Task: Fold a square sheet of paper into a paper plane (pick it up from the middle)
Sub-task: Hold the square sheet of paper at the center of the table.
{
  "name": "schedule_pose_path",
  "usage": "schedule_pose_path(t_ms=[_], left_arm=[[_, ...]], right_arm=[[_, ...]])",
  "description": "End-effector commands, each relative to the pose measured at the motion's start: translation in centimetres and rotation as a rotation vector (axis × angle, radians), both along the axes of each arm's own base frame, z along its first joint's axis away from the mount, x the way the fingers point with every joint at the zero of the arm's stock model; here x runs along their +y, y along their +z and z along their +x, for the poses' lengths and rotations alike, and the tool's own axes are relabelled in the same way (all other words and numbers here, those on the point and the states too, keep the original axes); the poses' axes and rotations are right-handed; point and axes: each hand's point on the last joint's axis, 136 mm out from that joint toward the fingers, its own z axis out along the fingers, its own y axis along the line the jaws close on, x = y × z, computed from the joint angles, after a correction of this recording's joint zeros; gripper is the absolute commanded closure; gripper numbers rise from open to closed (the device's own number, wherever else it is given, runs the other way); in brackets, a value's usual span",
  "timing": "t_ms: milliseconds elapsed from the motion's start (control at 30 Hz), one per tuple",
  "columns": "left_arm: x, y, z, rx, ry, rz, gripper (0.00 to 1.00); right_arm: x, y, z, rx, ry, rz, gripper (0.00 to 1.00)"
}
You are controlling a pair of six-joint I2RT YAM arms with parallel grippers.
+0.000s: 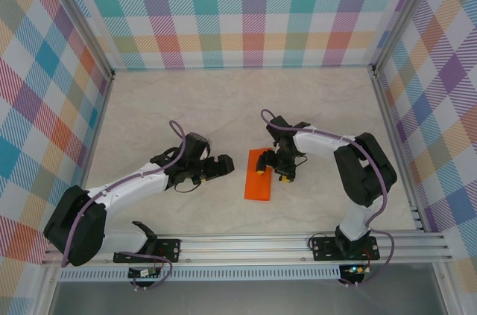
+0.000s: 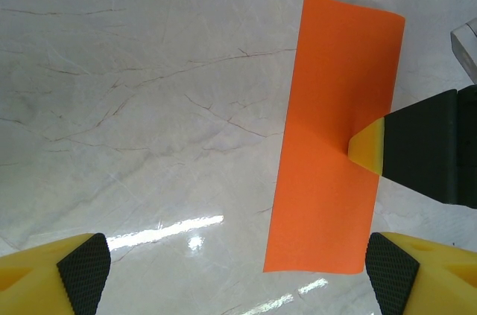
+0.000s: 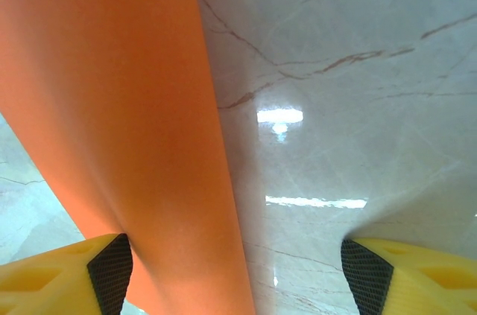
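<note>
marble tabletop (image 1: 223, 99), both jaws wide apart, right fingertip (image 2: 367, 147) on orange paper (image 1: 258, 185)

Bright even overhead light, white glare streaks on glossy tabletop (image 3: 279, 115), sharp focus.

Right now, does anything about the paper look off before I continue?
Slightly. The square sheet of paper shows as a narrow rectangle, apparently folded in half, lying a bit askew on the table. The open right gripper presses one fingertip into its middle, dimpling it. No tear visible.
</note>
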Motion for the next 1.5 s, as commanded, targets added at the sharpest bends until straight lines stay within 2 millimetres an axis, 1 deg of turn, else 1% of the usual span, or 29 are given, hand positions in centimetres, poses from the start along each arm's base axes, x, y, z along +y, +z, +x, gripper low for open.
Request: schedule_pose_path(t_ms=[0,533,1100,1467], left_arm=[[-1.0,1.4,0.5,-0.031,-0.011,-0.033,0.09],[-0.8,0.8,0.3,-0.015,-0.018,-0.018,0.09],[-1.0,1.3,0.4,-0.023,-0.019,-0.021,0.09],[-1.1,1.2,0.8,-0.017,-0.011,-0.007,0.14]], right_arm=[[-2.6,-3.8,-0.9,0.042,-0.011,-0.139,0.21],[-2.6,-4.6,-1.4,0.060,-0.008,-0.134,0.22],[-2.4,-4.8,-1.4,0.064,0.000,-0.127,0.22],[-2.7,-4.9,-1.6,0.070,-0.004,-0.146,0.22]])
